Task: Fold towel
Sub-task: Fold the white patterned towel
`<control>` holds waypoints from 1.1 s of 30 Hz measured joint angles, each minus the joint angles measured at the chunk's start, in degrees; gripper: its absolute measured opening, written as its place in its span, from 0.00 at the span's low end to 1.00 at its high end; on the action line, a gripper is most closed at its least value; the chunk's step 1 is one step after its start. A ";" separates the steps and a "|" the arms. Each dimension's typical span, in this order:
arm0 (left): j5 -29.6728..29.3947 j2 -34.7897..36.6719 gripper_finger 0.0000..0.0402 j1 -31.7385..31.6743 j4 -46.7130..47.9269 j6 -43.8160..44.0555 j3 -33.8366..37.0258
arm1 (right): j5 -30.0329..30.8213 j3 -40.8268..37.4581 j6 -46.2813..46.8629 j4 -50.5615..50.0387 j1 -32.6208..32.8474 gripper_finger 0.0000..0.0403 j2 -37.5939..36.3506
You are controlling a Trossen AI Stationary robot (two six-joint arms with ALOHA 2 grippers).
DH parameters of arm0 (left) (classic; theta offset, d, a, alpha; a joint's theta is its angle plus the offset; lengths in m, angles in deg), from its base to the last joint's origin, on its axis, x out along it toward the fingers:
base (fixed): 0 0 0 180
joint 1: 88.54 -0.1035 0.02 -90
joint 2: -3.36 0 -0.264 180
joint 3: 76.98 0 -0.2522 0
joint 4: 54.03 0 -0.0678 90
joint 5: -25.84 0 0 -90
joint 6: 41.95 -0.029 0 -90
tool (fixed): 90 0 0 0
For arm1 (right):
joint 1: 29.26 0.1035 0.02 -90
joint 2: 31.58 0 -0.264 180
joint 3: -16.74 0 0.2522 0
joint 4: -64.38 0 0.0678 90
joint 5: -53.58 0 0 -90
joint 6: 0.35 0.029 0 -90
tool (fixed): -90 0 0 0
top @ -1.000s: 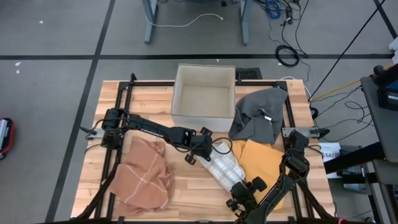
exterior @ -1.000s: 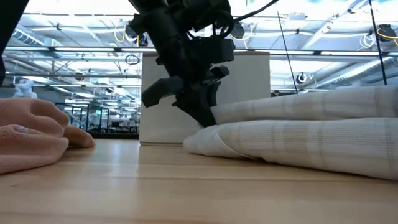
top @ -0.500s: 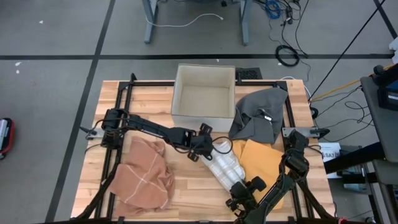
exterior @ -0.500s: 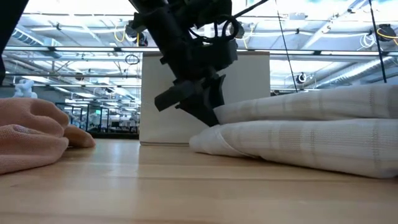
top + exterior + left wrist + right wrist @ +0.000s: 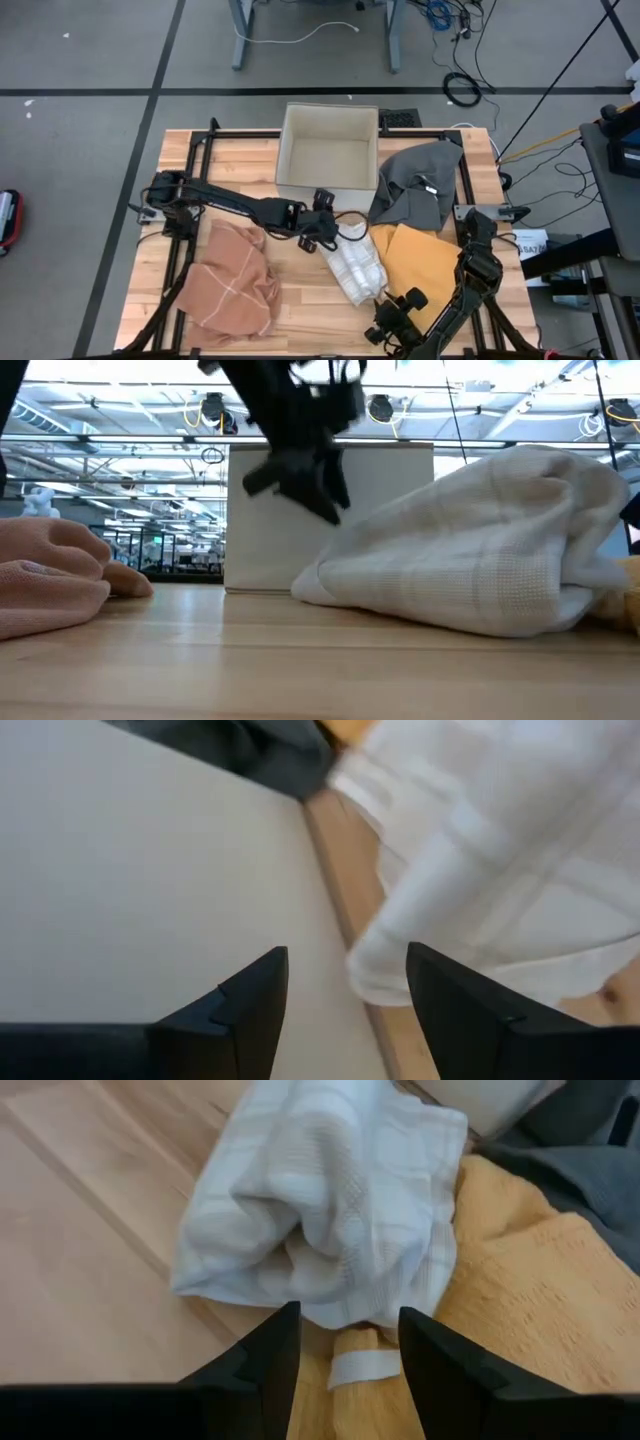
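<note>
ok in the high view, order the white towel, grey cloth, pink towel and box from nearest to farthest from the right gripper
From the right gripper at the table's near edge:
1. White towel, just ahead of its fingers, mid-table.
2. Grey cloth, farther back on the right side.
3. Pink towel, across on the left; too close to the box to rank firmly.
4. Box, at the far middle.

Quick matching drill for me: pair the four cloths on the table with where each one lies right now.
1. white towel
2. pink towel
3. grey cloth
4. yellow towel

a. beside the box's right wall
b. front left of the table
c. partly under the white one
d. centre, between both hands

Pairs: 1-d, 2-b, 3-a, 4-c
</note>
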State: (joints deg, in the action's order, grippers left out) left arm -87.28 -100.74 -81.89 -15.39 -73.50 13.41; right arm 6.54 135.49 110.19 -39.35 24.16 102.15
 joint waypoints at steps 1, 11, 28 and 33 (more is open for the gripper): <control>0.01 1.07 0.53 0.15 0.02 -0.02 0.00 | 0.48 0.00 0.15 0.02 0.11 0.39 0.00; 30.03 7.13 0.53 0.23 12.08 2.39 -0.07 | 7.50 0.00 1.51 1.40 1.79 0.39 0.00; 40.72 4.60 0.53 -0.95 -8.01 1.37 12.61 | 19.69 0.22 -19.21 28.78 6.59 0.39 0.00; 41.58 0.59 0.53 -0.95 -13.66 -0.25 12.59 | 27.06 0.24 -32.70 35.39 3.28 0.39 0.00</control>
State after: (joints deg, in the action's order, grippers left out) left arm -45.71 -100.15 -82.84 -29.06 -73.74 26.00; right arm 33.60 135.73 77.49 -3.96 27.44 102.15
